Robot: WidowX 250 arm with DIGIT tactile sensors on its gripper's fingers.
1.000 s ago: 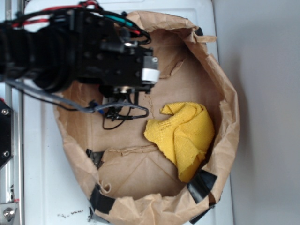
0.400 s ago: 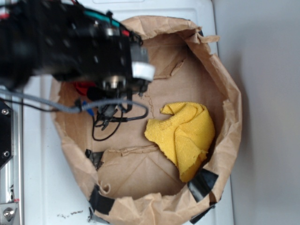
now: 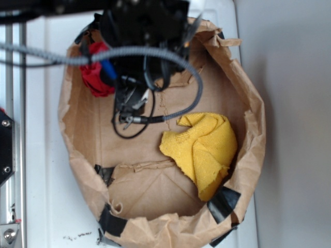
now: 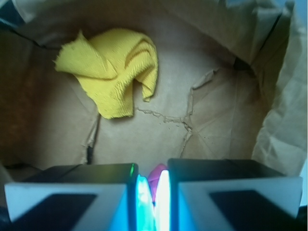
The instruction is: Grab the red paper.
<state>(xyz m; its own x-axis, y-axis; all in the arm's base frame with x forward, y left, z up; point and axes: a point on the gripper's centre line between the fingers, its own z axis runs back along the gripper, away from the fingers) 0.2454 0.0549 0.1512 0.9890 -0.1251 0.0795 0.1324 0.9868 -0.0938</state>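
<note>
Swung up and away toward brown bag's (image 3: pixel 248 103) far rim since earlier view, uncovering red paper (image 3: pixel 95 75). Gripper (image 4: pixel 153 192) nearly closed, pinching a sliver of red paper between fingers. Probably light, soft, crushable; best held across its ruffled bulk, well apart from yellow cloth (image 3: pixel 201 150).

Your arm (image 3: pixel 139 20) comes in from the top left of the exterior view, a dark, blurred mass of black housing, with a grey cable (image 3: pixel 155 54) looping off it and thinner black wires hanging below. The gripper (image 4: pixel 153 192) points downward. In the wrist view its two jaws sit almost together, with only a narrow bright slit between them, and a sliver of the red paper (image 4: pixel 156 174) shows pinched in that slit. From the exterior view you cannot see the jaws themselves.
</note>
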